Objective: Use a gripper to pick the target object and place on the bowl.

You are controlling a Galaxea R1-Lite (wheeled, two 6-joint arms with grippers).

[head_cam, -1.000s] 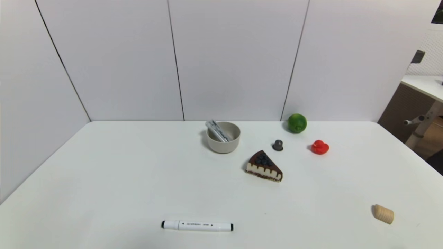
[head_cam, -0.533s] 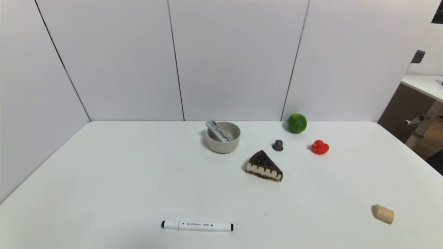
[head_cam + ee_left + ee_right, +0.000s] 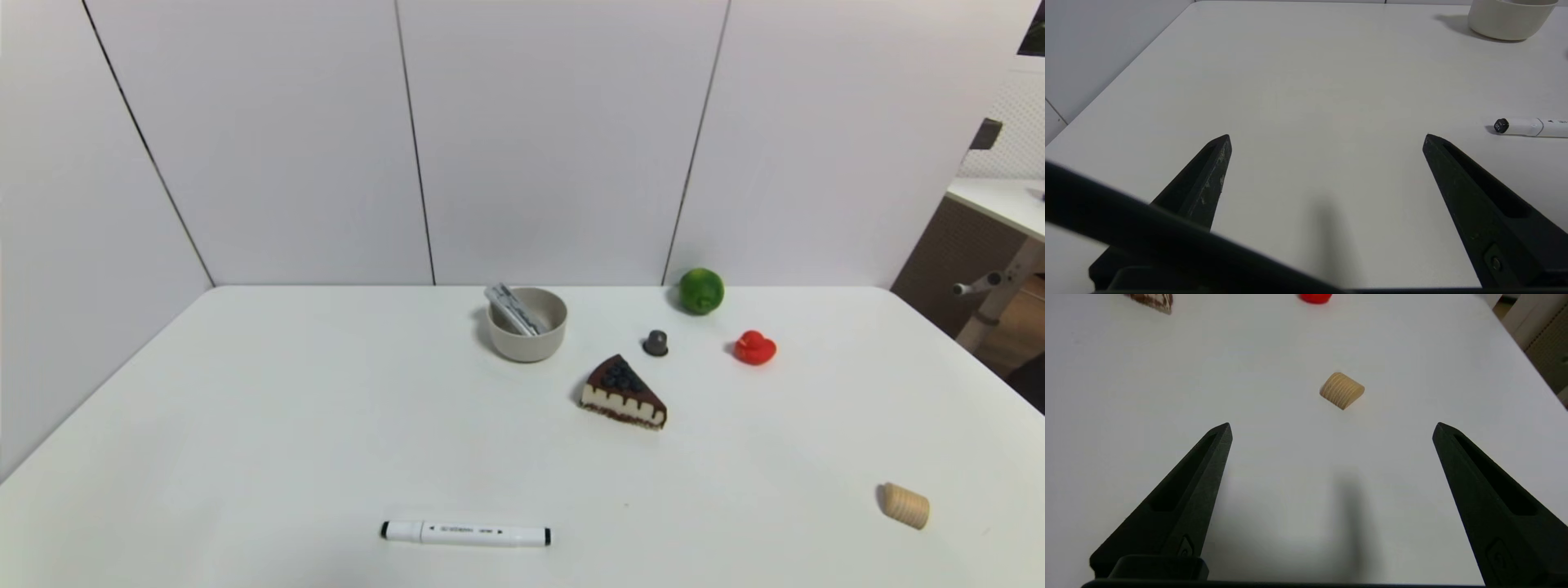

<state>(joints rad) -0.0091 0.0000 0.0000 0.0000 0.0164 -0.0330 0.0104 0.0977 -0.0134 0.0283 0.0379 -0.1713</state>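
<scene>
The translucent grey case leans inside the beige-grey bowl at the far middle of the table, one end sticking over the bowl's rim. The bowl's side also shows in the left wrist view. Neither arm shows in the head view. My left gripper is open and empty over bare table at the near left. My right gripper is open and empty over bare table at the near right, short of a wooden ridged block.
A white marker with black ends lies near the front edge, also seen in the left wrist view. A cake slice, a small dark cap, a red duck, a green ball and the wooden block lie to the right.
</scene>
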